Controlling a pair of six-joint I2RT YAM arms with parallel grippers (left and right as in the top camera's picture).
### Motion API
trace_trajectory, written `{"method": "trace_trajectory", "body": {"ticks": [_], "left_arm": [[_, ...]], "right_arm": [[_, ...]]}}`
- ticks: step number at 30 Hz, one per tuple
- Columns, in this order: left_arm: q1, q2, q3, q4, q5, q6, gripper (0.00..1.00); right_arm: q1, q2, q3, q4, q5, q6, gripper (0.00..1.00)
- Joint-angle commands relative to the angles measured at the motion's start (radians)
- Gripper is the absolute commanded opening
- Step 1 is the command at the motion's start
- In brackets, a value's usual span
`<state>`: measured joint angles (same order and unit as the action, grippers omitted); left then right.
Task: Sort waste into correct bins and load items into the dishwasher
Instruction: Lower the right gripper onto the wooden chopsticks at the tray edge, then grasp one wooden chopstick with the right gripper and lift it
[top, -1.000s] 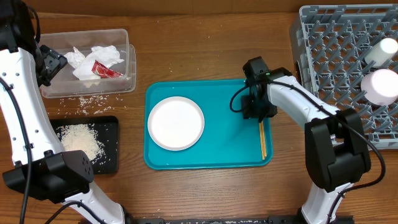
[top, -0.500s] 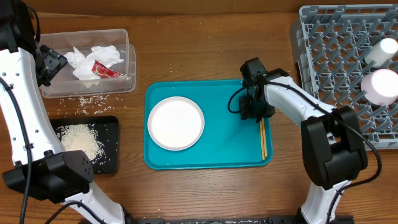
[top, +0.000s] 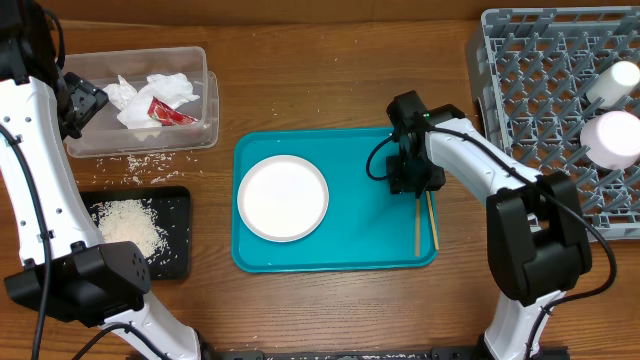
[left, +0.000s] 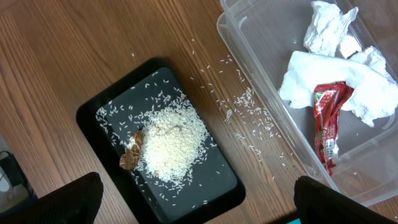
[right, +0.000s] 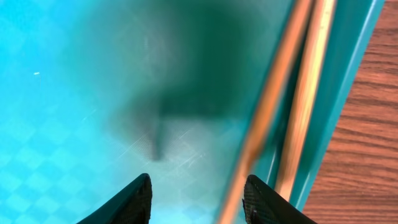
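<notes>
Overhead: one plate (top: 282, 198) and two chopsticks (top: 418, 225) lie on the teal tray (top: 340, 255), with bare space between them. The sticks lie by its right rim, at the right pincer (top: 408, 180). The dish rack (top: 540, 100) stands at the surface's right edge (two white pieces inside).

Left wrist: the left pincer (left: 199, 205), wide apart and empty, hangs above the black tray (left: 99, 112), which holds one rice heap (left: 171, 143) and one brown scrap (left: 131, 155), just beside the clear tub (left: 249, 74).

Right wrist: the fingers (right: 124, 202) are apart, with one chopstick between them.
</notes>
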<state>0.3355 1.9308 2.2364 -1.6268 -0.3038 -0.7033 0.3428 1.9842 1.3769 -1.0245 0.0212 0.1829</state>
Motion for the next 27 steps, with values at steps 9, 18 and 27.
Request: {"method": "trace_trajectory", "body": {"ticks": [9,18,27], "left_arm": [[0.003,-0.005,0.009,0.002,-0.017,0.008,1.0],[0.003,-0.005,0.009,0.002,-0.017,0.008,1.0],[0.003,-0.005,0.009,0.002,-0.017,0.008,1.0]], "right_arm": [[0.002,-0.054,0.031,0.013,-0.015,0.002,0.51],[0.018,-0.052,-0.017,0.093,-0.087,0.064,0.45],[0.092,-0.051,-0.05,0.149,-0.034,0.246,0.41]]}}
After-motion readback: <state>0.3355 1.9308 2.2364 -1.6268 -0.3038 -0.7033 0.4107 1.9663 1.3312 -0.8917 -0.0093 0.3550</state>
